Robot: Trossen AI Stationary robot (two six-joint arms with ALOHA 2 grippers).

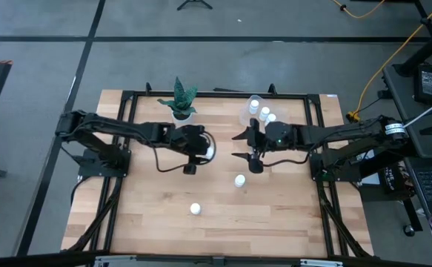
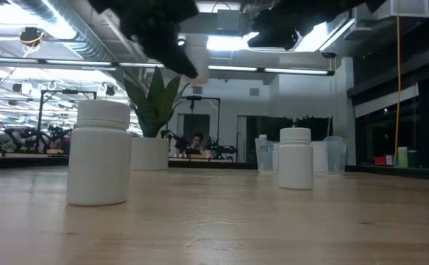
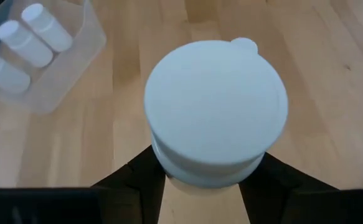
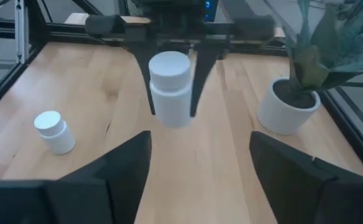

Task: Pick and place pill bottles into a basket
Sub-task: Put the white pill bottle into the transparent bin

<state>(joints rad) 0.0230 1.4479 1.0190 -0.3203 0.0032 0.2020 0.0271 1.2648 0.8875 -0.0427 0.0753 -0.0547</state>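
My left gripper [image 1: 203, 150] is over the table's middle, shut on a white pill bottle [image 4: 170, 87] held up in the air. My right gripper [image 1: 240, 146] is just to its right, open and empty, its fingers pointing at the held bottle. The clear basket [image 1: 254, 113] stands on the table at the far side, right of the middle, with three bottles [image 3: 25, 43] in it. Two more bottles stand upright on their bases on the table, one right of the middle [image 1: 239, 180] and one nearer the front edge [image 1: 195, 209]. My left gripper pinches the bottle's body [image 4: 169, 109] below the cap between its two fingers [image 4: 149, 81], one on each side. The fingers come from the left, slanting down. The bottle is upright, cap up, lifted clear of the table.
A white pot with a green plant [image 1: 181, 104] stands at the far edge, left of the basket. The black table frame [image 1: 127, 96] runs along the far and side edges. Bare wood [image 1: 290, 215] lies toward the front.
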